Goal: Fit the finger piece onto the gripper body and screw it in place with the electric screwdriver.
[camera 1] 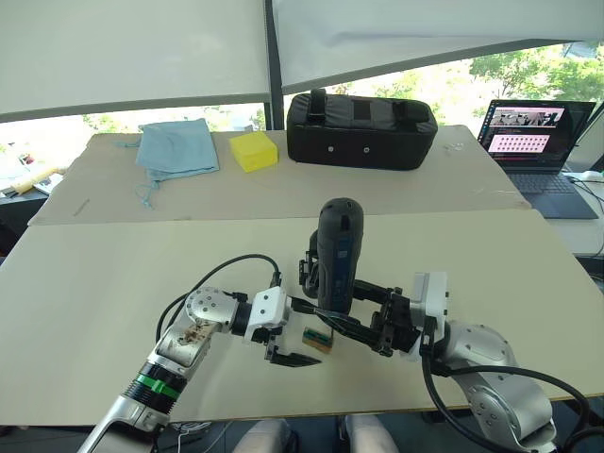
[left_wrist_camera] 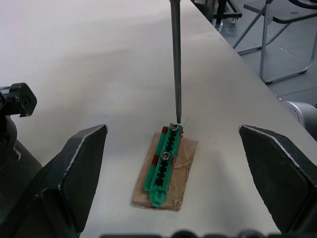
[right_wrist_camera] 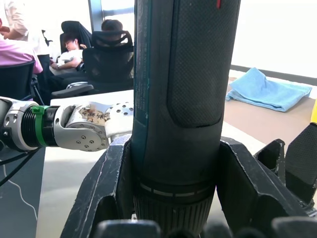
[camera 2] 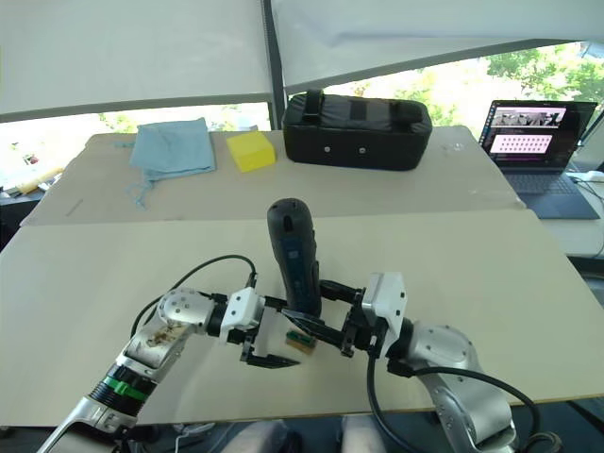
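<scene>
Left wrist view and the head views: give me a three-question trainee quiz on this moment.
1. True or false: the right gripper is shut on the electric screwdriver.
2. The screwdriver's bit tip is over which thing? A) the yellow block B) the green-and-brown block C) the blue cloth
3. Fill in: the left gripper's jaws stand ____, one on each side of the block.

Key: 1 true; 2 B; 3 open.
</scene>
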Motion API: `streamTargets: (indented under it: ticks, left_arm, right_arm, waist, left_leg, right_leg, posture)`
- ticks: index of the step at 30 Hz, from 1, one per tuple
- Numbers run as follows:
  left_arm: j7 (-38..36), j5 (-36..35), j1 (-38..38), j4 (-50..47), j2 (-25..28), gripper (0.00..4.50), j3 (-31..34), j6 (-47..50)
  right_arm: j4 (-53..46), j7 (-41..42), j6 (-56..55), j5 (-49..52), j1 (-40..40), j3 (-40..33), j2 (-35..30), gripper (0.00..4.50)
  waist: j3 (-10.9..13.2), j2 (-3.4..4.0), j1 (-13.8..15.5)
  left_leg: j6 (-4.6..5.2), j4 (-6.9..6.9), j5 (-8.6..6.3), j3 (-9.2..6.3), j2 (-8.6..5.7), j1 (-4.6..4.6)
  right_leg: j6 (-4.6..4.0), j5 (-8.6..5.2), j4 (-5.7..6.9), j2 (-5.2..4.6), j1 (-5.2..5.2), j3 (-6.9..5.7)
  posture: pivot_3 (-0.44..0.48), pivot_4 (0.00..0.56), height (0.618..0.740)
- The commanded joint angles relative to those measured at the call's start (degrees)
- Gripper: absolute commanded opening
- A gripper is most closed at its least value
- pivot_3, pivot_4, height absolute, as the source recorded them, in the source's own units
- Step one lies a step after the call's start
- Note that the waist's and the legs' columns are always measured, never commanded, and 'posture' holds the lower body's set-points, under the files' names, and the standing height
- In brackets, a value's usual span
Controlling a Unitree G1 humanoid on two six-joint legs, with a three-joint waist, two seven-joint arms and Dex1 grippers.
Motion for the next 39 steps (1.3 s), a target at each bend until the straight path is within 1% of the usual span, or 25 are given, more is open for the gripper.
streamTargets:
  ticks: [1,9,39]
  left_arm:
    - [-0.41,0.37,-0.83,1.09,0.32,4.50,-0.33,-1.86]
    - [-0.42,1.40,-0.91,5.77,0.08,4.50,-0.58,-5.53]
    - [-0.10,1.27,-0.36,6.63,-0.67,4.50,-0.40,-7.16]
  right_arm:
    - [-1.96,-0.35,-2.41,1.36,-1.40,-0.38,0.69,1.92]
    - [-1.42,-0.05,-2.33,1.43,-2.10,-0.46,0.61,1.92]
    - [-0.12,0.14,-2.25,0.53,-1.99,0.47,0.25,1.92]
  waist:
    - [0.00,0.00,-0.01]
    - [0.00,0.00,0.01]
    - [0.00,0.00,0.00]
  left_leg:
    - [0.00,0.00,0.00,0.00,0.00,0.00]
    - [0.00,0.00,0.00,0.00,0.00,0.00]
    - [0.01,0.00,-0.01,0.00,0.00,0.00]
  right_leg:
    - [0.00,0.00,0.00,0.00,0.00,0.00]
    - [0.00,0.00,-0.01,0.00,-0.01,0.00]
    - [0.00,0.00,-0.01,-0.01,0.00,0.00]
  posture:
    - [0.000,0.150,0.740]
    - [0.000,0.150,0.740]
    - [0.000,0.150,0.740]
